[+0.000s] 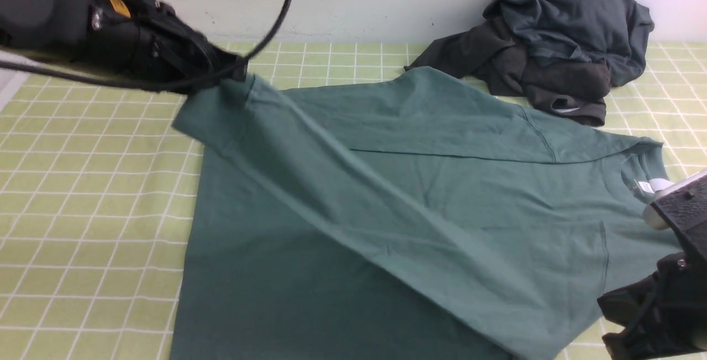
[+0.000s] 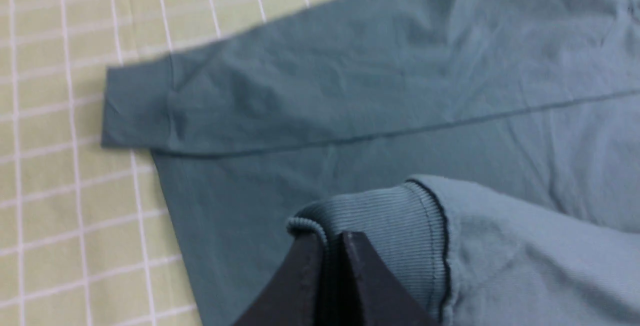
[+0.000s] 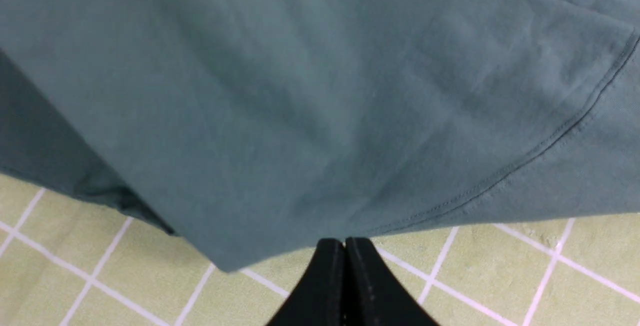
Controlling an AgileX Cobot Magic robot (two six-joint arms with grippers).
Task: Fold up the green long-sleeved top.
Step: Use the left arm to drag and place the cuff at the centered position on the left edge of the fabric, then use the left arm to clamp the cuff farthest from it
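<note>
Left hand (image 2: pixel 331 240) aloft clamping top (image 1: pixel 420 194) cuff (image 2: pixel 390 226); right hand (image 3: pixel 345 244) closed.

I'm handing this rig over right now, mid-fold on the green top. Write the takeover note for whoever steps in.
Left gripper: shut on the ribbed cuff of one sleeve, held up, with the sleeve drawn diagonally over the body.
Right gripper: shut, tips in the air near an edge of the top; it pinches no cloth.
Green long-sleeved top: spread on the checked table, collar toward the robot's right. Dark clothes are piled at the far right.
Done: the other sleeve lies folded across the body.
Left: lay the held sleeve down, then fold the body.
</note>
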